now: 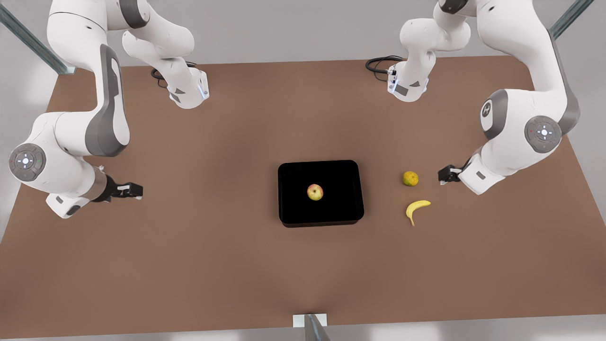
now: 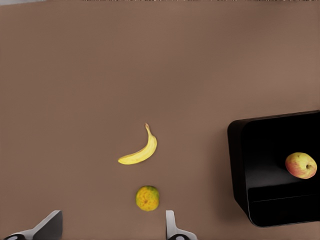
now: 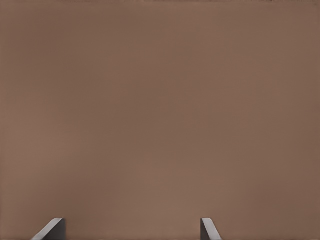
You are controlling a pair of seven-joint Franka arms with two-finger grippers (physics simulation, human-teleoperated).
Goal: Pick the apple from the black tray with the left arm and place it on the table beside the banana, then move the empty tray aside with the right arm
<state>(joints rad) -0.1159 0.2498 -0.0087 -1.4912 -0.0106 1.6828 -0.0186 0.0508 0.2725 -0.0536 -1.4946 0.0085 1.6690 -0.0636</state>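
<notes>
Brown desk (image 1: 199,265) is carrying the black tray (image 1: 293,208) at its middle, with the apple (image 1: 315,192) sitting inside, untouched. Toward the front view's right, the banana (image 1: 416,209) is lying beside a citrus fruit (image 1: 410,178). Left gripper (image 1: 444,175) is hovering just beside the citrus fruit, jaws apart and empty. Right gripper (image 1: 135,190) is waiting over bare desk at the front view's left, jaws likewise apart.

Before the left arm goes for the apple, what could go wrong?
1. The citrus fruit sits directly before the open left tool; a straight sweep could knock it.
2. The apple is round and may roll in the black tray.
3. Beside the banana the citrus crowds the placing spot.
</notes>
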